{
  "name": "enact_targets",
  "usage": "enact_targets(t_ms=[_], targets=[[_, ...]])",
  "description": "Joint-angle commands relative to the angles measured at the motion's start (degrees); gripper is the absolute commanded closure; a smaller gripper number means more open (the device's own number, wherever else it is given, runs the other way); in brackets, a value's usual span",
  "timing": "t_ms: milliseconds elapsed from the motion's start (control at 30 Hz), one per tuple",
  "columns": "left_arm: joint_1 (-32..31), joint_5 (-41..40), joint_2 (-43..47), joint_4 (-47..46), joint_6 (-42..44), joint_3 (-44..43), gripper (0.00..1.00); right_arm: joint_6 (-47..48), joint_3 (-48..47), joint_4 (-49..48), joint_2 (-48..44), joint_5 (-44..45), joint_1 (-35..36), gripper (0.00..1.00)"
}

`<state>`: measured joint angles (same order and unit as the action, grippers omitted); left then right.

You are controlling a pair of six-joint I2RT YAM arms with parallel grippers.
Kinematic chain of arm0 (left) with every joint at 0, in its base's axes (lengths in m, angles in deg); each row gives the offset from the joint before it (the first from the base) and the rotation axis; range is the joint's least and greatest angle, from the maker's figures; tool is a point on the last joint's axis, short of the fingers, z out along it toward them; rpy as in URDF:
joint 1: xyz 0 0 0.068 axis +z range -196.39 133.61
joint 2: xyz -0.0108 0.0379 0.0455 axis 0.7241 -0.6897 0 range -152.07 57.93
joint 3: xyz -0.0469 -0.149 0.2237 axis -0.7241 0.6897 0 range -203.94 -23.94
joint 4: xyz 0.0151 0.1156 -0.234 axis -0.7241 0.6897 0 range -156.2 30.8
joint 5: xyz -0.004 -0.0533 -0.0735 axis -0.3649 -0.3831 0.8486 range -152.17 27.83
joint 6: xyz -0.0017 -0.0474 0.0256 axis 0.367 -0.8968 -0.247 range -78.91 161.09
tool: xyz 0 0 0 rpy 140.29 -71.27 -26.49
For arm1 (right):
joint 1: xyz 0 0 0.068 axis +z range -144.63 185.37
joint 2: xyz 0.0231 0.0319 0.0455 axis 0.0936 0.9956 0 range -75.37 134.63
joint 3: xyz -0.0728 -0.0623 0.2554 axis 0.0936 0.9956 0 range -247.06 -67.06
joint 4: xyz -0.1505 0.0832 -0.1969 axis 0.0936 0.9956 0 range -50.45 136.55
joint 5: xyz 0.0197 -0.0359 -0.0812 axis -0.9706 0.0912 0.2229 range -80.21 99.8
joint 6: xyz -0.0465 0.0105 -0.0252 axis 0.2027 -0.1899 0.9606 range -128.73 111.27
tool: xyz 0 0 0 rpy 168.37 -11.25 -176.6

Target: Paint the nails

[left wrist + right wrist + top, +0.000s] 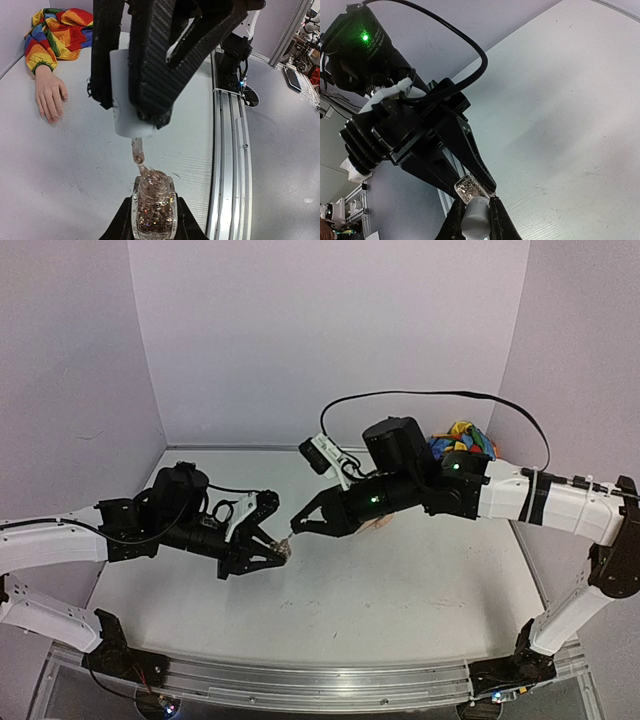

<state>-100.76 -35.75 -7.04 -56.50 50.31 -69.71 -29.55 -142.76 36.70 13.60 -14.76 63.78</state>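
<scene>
My left gripper (pixel 154 217) is shut on a small glass bottle (pixel 154 207) of pinkish glitter polish, held upright. Just above it, my right gripper (pixel 475 220) is shut on the white cap (pixel 124 100). The cap is lifted off, and its brush stem (pixel 137 152) still dips into the bottle's mouth. In the top view the two grippers meet above the table's middle, left (pixel 281 553) and right (pixel 297 523). The peach mannequin hand (pixel 50 92) lies flat at the far side, its nails (pixel 53 118) pale, in a rainbow sleeve (pixel 60 27). From above, my right arm hides most of the hand (pixel 379 525).
An aluminium rail (pixel 227 150) runs along the table's near edge. A black cable (pixel 450 395) loops above my right arm. Lilac walls close in the back and both sides. The sleeve (pixel 462 438) bunches at the back right.
</scene>
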Motion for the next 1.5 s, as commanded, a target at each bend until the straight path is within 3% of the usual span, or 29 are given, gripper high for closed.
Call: enact_targets(t_ms=[0, 367, 567, 900, 1133, 1467], targets=[[0.1, 0.0, -0.2, -1.2, 0.8, -3.8, 1.0, -0.2, 0.3, -2.4, -3.4, -0.3, -0.2, 1.0], [0.1, -1.9, -0.9, -1.1, 0.9, -3.5, 1.0, -1.8, 2.0, -5.0, -5.6, -0.3, -0.2, 1.0], [0.0, -6.7, -0.1, -1.1, 0.4, -3.1, 1.0, -2.4, 3.8, -5.8, -7.5, 2.3, -1.0, 1.0], [0.1, -18.8, 3.5, -1.2, -3.3, -6.2, 1.0, -1.4, 17.8, -14.1, -12.1, 0.3, -16.5, 1.0], [0.1, -25.7, -0.8, -1.2, -1.8, -14.1, 1.0, 2.3, 26.8, -22.1, -10.5, 1.9, -26.9, 1.0], [2.2, -29.4, -5.8, -5.4, 1.1, -18.6, 1.0, 8.9, 29.4, -23.9, -5.0, 14.3, -27.9, 1.0]])
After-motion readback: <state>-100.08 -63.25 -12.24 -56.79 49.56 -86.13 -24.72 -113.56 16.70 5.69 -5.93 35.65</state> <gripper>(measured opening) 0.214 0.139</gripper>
